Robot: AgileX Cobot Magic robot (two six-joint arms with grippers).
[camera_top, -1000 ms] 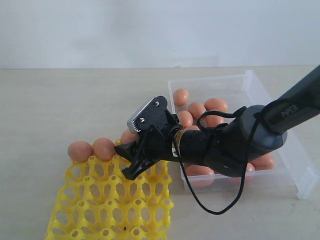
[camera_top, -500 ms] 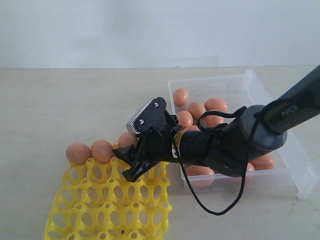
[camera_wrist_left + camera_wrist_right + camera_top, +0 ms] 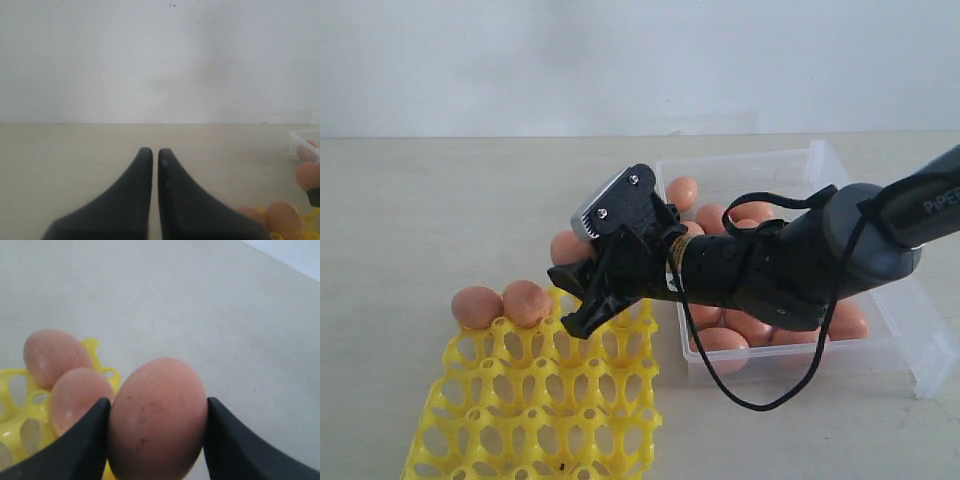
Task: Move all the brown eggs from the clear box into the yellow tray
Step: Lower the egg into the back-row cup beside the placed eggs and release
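Evidently mid-carry, the right hand grips one brown egg beside the yellow tray's corner nearest the clear box; next it must lower the egg squarely into a free cup.

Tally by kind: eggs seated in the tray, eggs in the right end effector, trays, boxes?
Seated eggs: 2
Held egg, in right end effector: 1
Tray: 1
Box: 1
Total: 5
Box eggs: arm hides some, not counted.
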